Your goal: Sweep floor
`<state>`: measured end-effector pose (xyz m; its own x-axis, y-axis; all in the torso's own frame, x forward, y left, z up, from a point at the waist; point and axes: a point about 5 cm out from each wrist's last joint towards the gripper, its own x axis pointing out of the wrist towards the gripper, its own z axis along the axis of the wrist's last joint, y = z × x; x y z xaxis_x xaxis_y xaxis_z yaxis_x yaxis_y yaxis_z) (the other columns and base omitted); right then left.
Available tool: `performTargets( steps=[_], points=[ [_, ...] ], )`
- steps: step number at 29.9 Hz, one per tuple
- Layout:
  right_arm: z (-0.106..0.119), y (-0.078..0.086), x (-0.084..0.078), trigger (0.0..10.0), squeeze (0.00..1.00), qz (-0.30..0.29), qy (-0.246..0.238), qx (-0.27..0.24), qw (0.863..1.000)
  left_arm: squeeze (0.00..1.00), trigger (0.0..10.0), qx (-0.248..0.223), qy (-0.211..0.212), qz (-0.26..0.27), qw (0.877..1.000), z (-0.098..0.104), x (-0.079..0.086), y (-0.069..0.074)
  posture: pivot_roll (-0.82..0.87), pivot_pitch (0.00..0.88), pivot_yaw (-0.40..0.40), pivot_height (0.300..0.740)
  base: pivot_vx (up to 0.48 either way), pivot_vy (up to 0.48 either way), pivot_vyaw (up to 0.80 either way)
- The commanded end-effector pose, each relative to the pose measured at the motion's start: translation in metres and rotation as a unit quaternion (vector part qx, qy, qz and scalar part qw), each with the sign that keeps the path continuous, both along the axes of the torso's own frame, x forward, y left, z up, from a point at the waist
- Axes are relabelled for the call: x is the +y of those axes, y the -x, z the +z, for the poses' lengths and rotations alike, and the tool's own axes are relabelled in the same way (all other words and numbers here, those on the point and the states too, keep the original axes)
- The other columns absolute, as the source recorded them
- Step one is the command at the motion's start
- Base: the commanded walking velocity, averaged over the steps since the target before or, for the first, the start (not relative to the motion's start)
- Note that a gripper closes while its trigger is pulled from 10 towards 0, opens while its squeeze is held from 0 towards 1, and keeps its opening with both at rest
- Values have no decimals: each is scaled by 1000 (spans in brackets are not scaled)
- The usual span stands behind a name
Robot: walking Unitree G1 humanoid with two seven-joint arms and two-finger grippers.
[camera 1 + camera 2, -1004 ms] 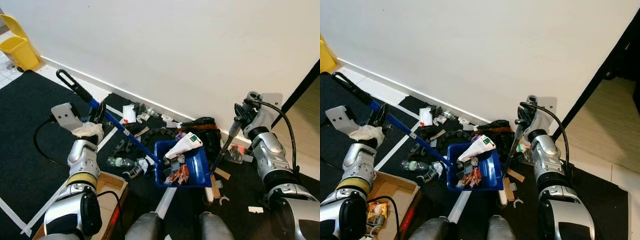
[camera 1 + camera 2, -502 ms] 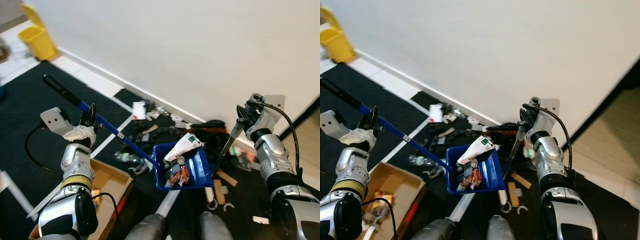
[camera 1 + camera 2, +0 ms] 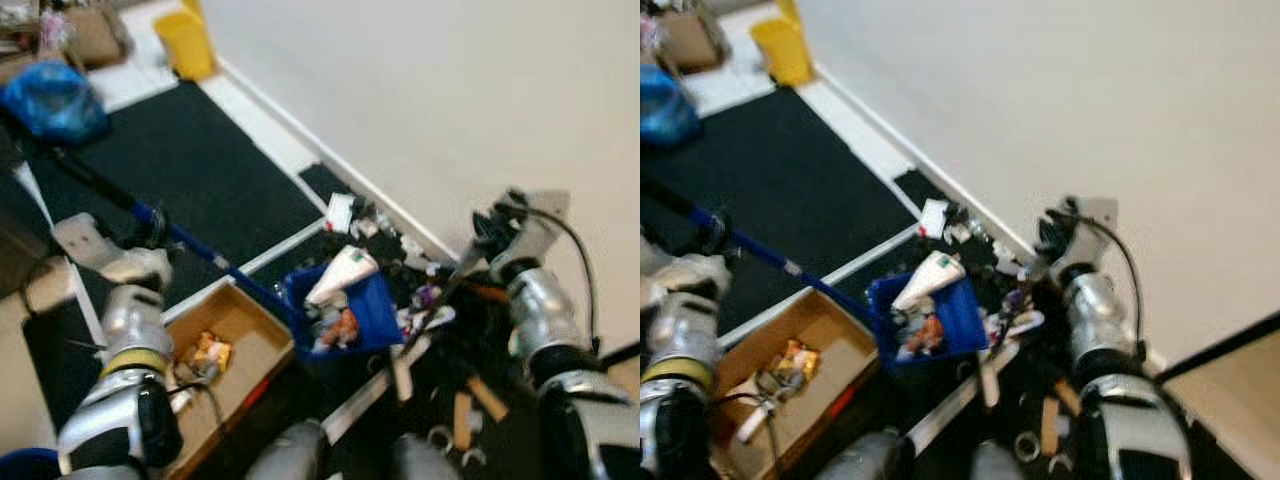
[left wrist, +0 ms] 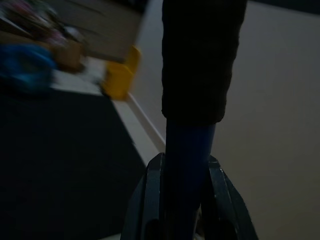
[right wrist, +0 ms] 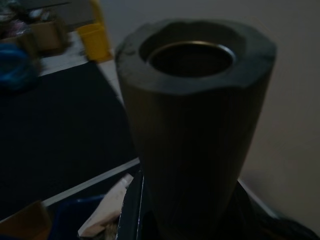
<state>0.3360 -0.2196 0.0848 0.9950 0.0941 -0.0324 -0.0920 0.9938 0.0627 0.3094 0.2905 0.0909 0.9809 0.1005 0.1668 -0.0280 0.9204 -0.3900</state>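
The blue dustpan (image 3: 368,308) hangs off the floor, loaded with litter and a white carton (image 3: 338,275). Its long blue handle (image 3: 195,243) runs up to the left, where my left gripper (image 3: 150,230) is shut on it; the left wrist view has the handle (image 4: 187,145) clamped between the black fingers (image 4: 151,197). On the right, my right gripper (image 3: 492,235) is shut on the grey broom handle (image 3: 445,292), which slants down to the right side of the dustpan. The handle's hollow top (image 5: 192,120) looms close in the right wrist view. The picture is blurred.
An open cardboard box (image 3: 225,340) with trash stands just left of the dustpan. Loose litter (image 3: 385,228) lies along the white wall. Black mats cover the floor. A yellow bin (image 3: 187,42) and a blue bag (image 3: 52,100) stand far left.
The whole view has swung to the left. The loaded dustpan, still carried, now hangs beside the cardboard box. Both grips are unchanged.
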Motion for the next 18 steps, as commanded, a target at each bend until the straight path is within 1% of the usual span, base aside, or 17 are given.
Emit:
performTargets(
  steps=[1,18],
  points=[
    [4,-1,0,10000,0,-2,-2,-14,1000,0,10000,-26,-1,14,1000,12,7,-3,127,37,-21,740,0,0,788],
    [1,0,9,10000,0,11,-10,-15,1000,0,10000,-9,-1,11,1000,8,3,-4,133,37,-15,740,0,0,787]
  ],
)
